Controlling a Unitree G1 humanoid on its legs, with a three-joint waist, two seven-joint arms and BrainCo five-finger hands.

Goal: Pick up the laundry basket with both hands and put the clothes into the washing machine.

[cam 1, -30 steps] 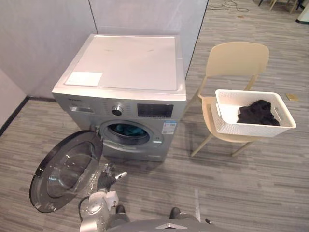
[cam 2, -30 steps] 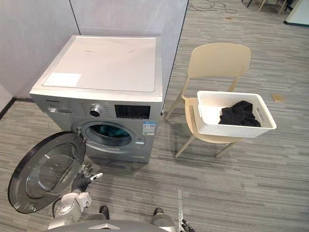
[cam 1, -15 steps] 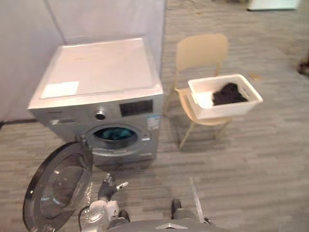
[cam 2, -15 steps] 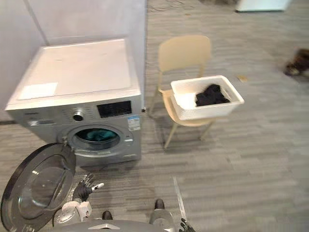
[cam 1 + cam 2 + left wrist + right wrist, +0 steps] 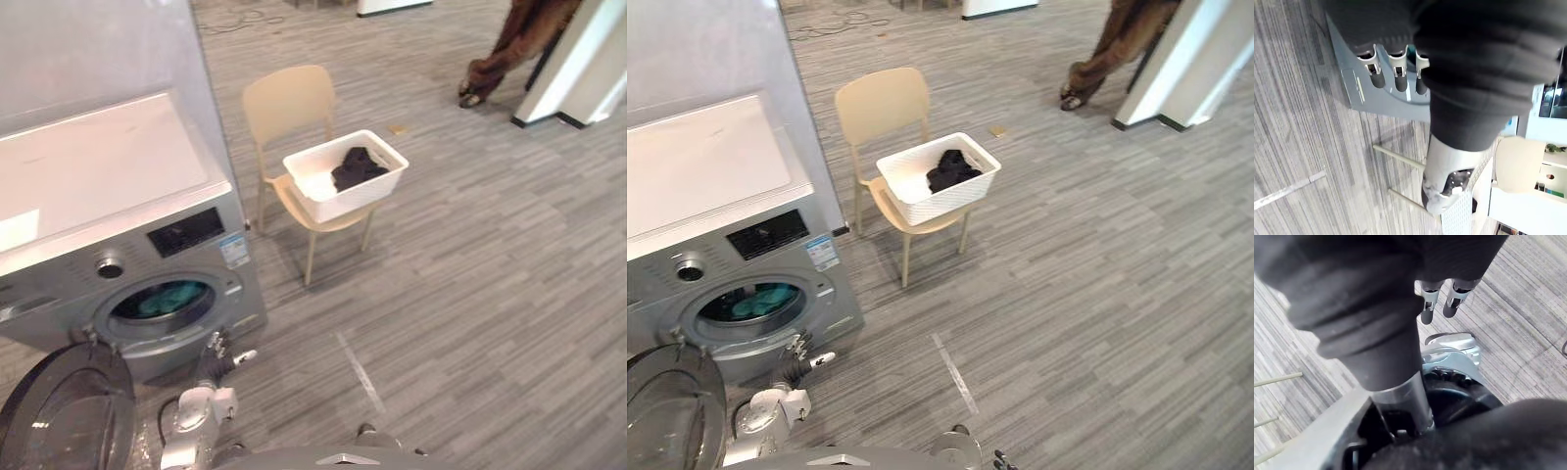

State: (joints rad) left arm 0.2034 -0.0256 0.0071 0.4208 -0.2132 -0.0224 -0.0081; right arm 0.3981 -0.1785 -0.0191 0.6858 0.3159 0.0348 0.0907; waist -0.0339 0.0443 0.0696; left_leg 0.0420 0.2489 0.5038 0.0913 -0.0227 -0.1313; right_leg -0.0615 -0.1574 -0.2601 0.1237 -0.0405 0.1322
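Grey plank floor (image 5: 470,274): the white laundry basket (image 5: 353,202), holding dark clothes (image 5: 355,166), sits on the beige chair (image 5: 289,103) beside the washing machine (image 5: 118,186). We judge it light and stiff, best gripped at its two short ends. Left hand (image 5: 214,364) and right hand (image 5: 1428,308) hang relaxed, holding nothing.
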